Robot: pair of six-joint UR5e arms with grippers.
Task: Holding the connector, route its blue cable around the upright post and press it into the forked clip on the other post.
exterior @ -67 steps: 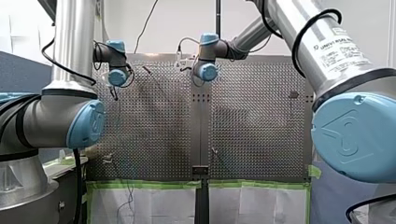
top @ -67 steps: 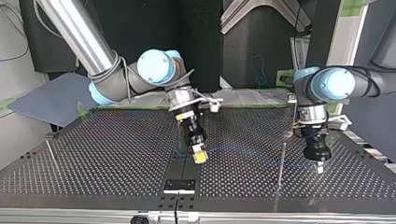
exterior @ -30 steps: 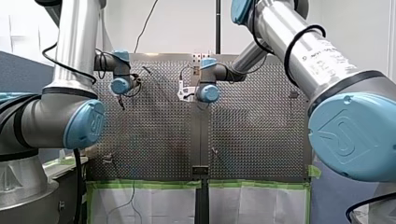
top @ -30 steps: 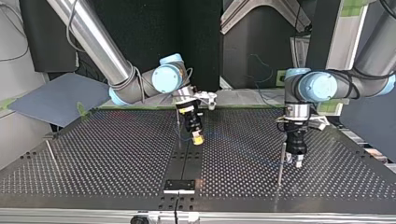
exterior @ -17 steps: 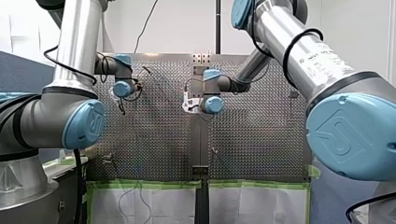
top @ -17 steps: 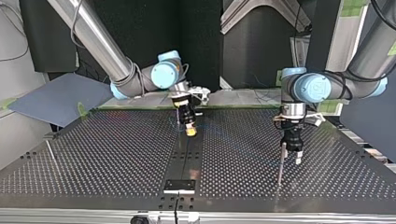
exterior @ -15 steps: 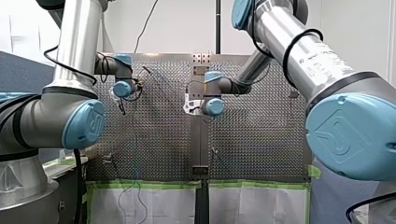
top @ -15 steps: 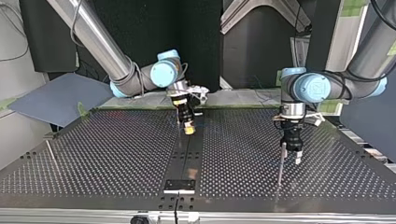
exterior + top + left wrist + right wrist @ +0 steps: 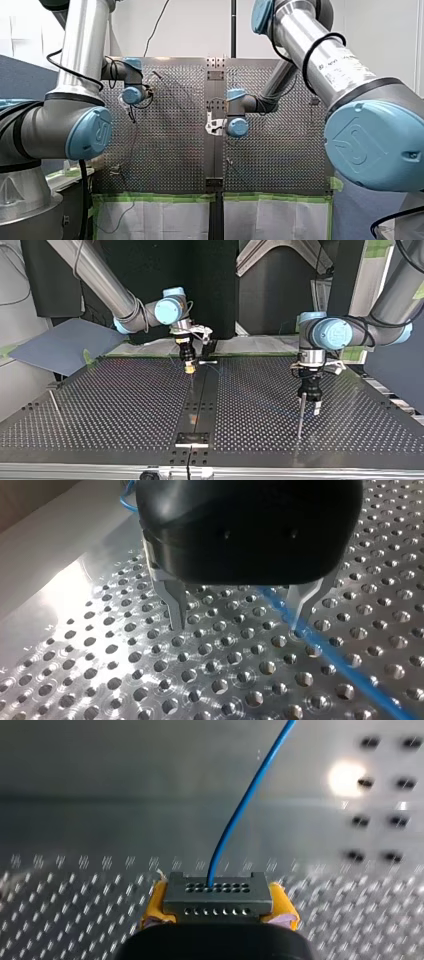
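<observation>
First, the front view: my left gripper hangs over the perforated table at the view's left. My right arm's wrist sits by the table's middle strip. The fingers of neither gripper can be made out from here.

Next, the top view shows what that one hides. The right gripper, yellow at its tip, points down at the far middle of the table. The left gripper stands just beside the upper part of the upright post; whether it touches the post I cannot tell.

Then the left wrist view: the left gripper's metal fingers are spread wide with nothing between them. The blue cable runs along the table right by one fingertip.

Lastly, only the right wrist view shows the grip. The yellow pads are clamped on both sides of the grey connector, and the cable climbs out of its top face, away from the gripper.
</observation>
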